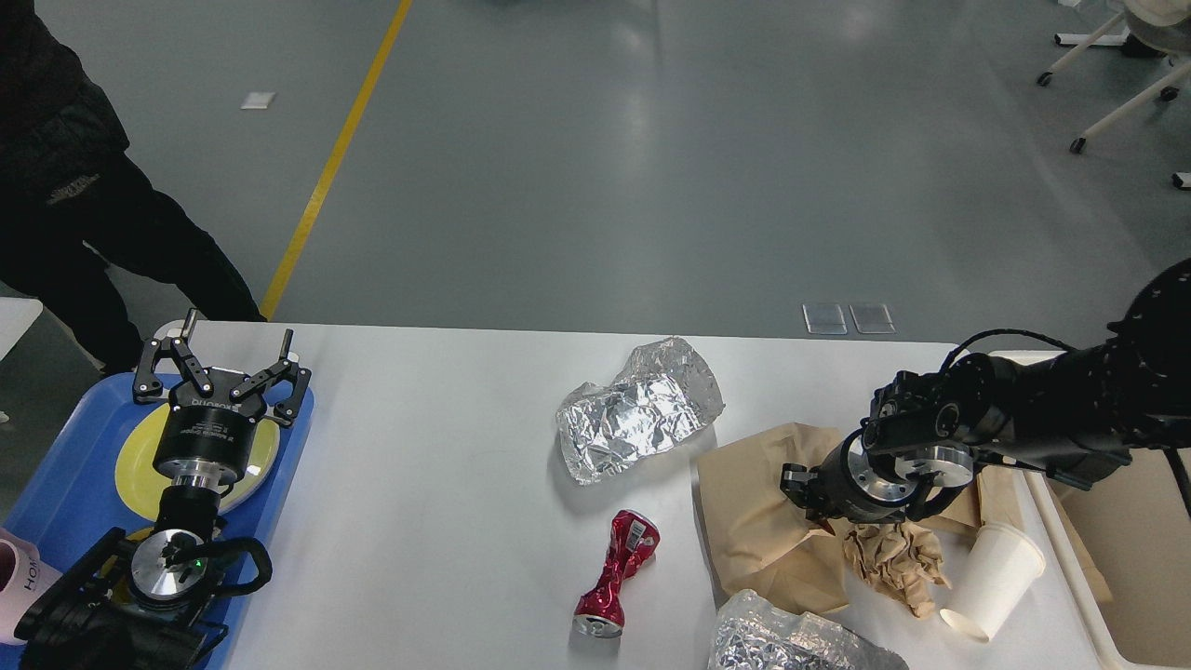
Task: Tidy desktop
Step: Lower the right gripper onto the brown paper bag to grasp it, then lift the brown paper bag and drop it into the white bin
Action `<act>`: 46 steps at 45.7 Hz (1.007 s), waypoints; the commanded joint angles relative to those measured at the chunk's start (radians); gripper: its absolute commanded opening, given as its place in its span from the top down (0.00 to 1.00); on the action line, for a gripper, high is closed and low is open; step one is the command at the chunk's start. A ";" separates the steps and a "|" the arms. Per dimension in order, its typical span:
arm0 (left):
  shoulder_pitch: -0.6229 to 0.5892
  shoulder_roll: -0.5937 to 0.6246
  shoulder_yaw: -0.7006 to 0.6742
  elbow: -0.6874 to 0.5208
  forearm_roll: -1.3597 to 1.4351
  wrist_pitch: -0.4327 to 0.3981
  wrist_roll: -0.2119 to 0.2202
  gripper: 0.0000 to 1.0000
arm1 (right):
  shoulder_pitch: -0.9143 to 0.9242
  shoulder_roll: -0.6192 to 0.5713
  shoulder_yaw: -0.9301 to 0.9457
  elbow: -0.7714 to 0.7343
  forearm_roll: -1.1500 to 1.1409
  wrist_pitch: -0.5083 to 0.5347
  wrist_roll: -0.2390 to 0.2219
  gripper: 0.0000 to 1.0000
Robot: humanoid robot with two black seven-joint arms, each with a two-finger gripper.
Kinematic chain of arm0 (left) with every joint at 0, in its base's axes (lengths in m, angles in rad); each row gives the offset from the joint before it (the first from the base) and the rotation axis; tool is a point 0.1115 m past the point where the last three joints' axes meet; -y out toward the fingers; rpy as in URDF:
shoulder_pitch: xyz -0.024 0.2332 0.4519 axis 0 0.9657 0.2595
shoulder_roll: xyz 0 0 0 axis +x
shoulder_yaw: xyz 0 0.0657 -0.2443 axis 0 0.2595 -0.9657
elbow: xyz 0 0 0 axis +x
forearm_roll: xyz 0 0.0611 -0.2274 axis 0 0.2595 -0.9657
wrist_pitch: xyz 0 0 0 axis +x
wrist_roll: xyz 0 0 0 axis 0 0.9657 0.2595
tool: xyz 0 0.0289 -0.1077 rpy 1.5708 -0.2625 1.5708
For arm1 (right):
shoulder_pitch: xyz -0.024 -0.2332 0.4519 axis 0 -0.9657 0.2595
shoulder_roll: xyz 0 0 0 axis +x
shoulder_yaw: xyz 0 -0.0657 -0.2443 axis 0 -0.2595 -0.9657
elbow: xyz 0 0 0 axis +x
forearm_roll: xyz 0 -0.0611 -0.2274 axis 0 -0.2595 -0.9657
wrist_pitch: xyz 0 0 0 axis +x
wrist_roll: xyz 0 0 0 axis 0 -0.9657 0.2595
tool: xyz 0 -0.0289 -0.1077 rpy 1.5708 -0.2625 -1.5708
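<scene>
The white desktop (447, 484) holds scattered litter. My right gripper (796, 484) is pressed into a crumpled brown paper bag (754, 512) at the right and seems shut on its top edge; the fingers are mostly buried in the paper. Near it lie a crumpled foil sheet (637, 409), a crushed red can (617, 572), a brown paper ball (893, 554), a tipped white paper cup (996, 577) and a silver foil bag (791, 637). My left gripper (238, 335) is open and empty above the yellow plate (135, 465).
A blue tray (56, 493) at the left edge holds the plate and a pink cup (19, 577). A cream bin (1056, 530) stands at the right edge. A person in black (65, 214) stands beyond the table's far left corner.
</scene>
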 commanded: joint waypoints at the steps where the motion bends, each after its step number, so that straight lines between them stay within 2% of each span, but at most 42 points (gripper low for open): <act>1: 0.000 0.000 0.000 0.000 0.000 -0.001 0.000 0.04 | 0.000 0.001 0.000 0.001 0.002 0.000 0.000 1.00; 13: 0.000 0.000 0.000 0.000 0.000 -0.001 0.000 0.04 | 0.007 0.000 0.000 0.001 0.005 0.004 0.000 1.00; 21: 0.000 0.000 0.000 0.000 0.000 -0.001 0.001 0.04 | 0.019 -0.003 0.000 0.004 0.037 0.046 0.000 1.00; 36: 0.000 0.000 0.000 0.000 0.000 -0.001 0.001 0.04 | 0.213 -0.083 -0.016 0.029 0.080 0.322 0.000 1.00; 46: 0.000 0.000 0.000 0.000 0.000 -0.001 0.001 0.04 | 0.410 -0.086 -0.103 0.076 0.102 0.435 0.002 1.00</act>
